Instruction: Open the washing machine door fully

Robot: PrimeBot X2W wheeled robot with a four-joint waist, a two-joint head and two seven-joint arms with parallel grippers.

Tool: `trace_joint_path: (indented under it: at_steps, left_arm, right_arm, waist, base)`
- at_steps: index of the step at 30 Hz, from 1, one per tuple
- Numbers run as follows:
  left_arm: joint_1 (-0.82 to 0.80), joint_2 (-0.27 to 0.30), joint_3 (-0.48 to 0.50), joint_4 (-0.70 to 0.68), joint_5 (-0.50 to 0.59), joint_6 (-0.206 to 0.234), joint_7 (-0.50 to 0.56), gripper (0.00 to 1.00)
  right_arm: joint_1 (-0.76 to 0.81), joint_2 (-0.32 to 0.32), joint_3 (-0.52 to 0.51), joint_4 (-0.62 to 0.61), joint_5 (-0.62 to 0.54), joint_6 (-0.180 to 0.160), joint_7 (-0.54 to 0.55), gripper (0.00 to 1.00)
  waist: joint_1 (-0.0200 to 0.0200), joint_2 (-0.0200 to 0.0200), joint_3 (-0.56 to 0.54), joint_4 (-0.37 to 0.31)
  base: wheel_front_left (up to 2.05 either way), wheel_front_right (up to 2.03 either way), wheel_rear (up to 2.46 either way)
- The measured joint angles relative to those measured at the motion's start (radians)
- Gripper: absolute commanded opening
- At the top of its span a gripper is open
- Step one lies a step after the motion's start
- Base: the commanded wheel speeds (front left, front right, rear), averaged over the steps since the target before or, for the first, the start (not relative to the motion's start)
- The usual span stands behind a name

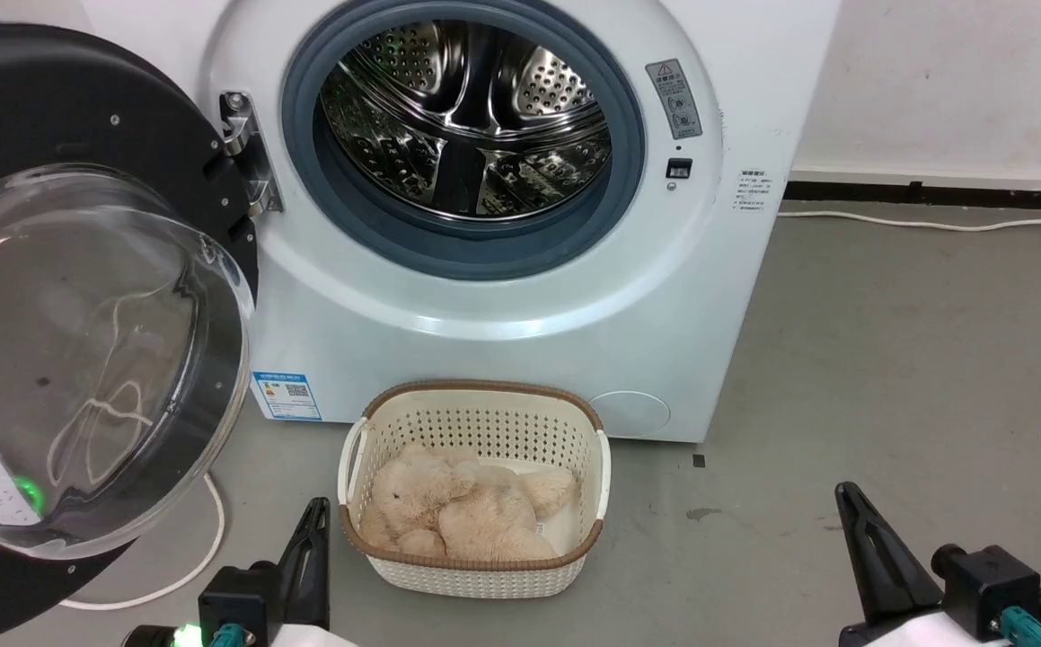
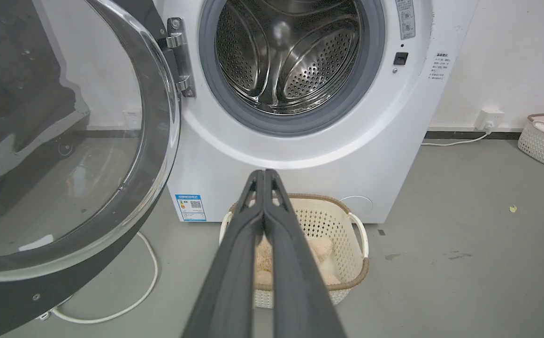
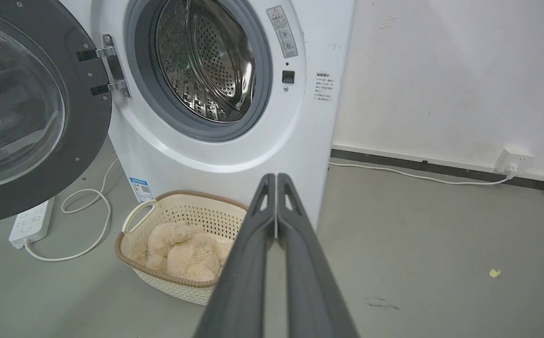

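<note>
To the left of the washing machine (image 1: 502, 305), the washing machine door (image 1: 80, 341) hangs on its hinge (image 1: 246, 153), swung well away from the front with its glass bowl facing out into the room. The steel drum (image 1: 466, 117) and its grey gasket are wholly uncovered. The task looks done, or nearly so; whether the hinge allows any more swing I cannot tell.

Both pincers sit low in front of the machine and apart from the door. The left gripper (image 1: 315, 517) and the right gripper (image 1: 852, 503) each have their fingers pressed together on nothing.

On the floor just in front of the machine stands a white basket (image 1: 484, 388) with a beige plush toy (image 1: 466, 512) in it. Left of the machine, beneath the open door, lie a power strip (image 3: 30, 223) and a white cable (image 1: 206, 539). Neither seems to block the door.
</note>
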Motion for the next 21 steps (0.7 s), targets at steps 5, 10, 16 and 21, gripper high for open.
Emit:
trace_joint_path:
  at_steps: [5,10,16,21]
  left_arm:
    - [-0.004,-0.007,0.01,-0.002,0.01,-0.008,0.01,0.0]
    - [-0.008,-0.015,0.024,-0.004,0.018,-0.014,0.019,0.0]
    - [-0.019,-0.02,0.035,-0.008,0.031,-0.019,0.029,0.0]
    - [-0.021,-0.025,0.046,-0.01,0.043,-0.026,0.042,0.0]
  right_arm:
    - [-0.007,0.0,0.001,0.0,0.0,0.0,0.009,0.0]
    - [-0.014,0.0,0.001,0.0,-0.007,0.0,0.018,0.0]
    - [-0.02,0.0,0.002,0.0,-0.009,0.0,0.03,0.0]
    - [-0.022,0.0,0.003,0.0,-0.01,0.0,0.038,0.0]
  waist:
    - [0.0,0.0,0.002,-0.001]
    - [0.0,0.0,0.004,-0.001]
    - [0.0,0.0,0.007,-0.002]
    - [0.0,0.0,0.009,-0.003]
  base:
    - [0.0,0.0,0.0]
    - [0.0,0.0,0.0]
    - [0.0,0.0,0.0]
    - [0.0,0.0,0.0]
